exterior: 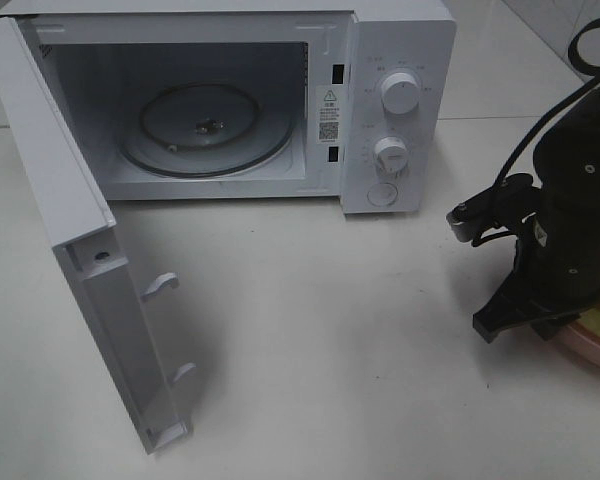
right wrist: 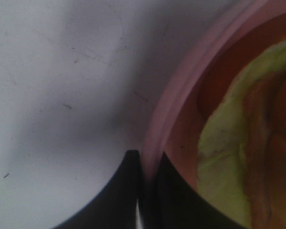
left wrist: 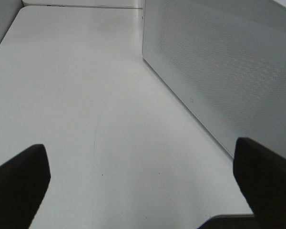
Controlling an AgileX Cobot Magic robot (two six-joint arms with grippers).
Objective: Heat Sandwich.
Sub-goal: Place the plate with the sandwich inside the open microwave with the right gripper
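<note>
- The right tool point(right wrist: 144, 161) is pinched narrow on the rim of the plate point(right wrist: 168, 107). One finger is inside the rim and one outside.
- The sandwich point(right wrist: 227, 143) lies on that plate, at the lower right edge of the high view, well apart from the microwave point(exterior: 400, 60).
- We judge the step in hand to be lifting the plate by its rim and carrying it to the oven.
- A one-sided rim hold will let the far side droop, so we should lift slowly and keep the plate level, or the sandwich may slide off.
- We should raise the plate enough to clear the sill of the cavity, then lower it onto the turntable point(exterior: 205, 125), centred so that it can spin.
- The bench point(exterior: 330, 360) between plate and oven lies bare across the middle of the high view, which gives us open room for the carry.
- The door point(exterior: 70, 220) stands swung out at the left of that view, with its latch hooks point(exterior: 160, 285) pointing into the path. We should come in from the right and stay off them.
- The control panel and its knobs point(exterior: 400, 95) flank the opening on the right, so the arm must enter squarely.
- The left tool point(left wrist: 143, 177) hangs wide and holds nothing. It is over bare bench beside a perforated panel point(left wrist: 219, 71), probably the door, and it is out of the way.
</note>
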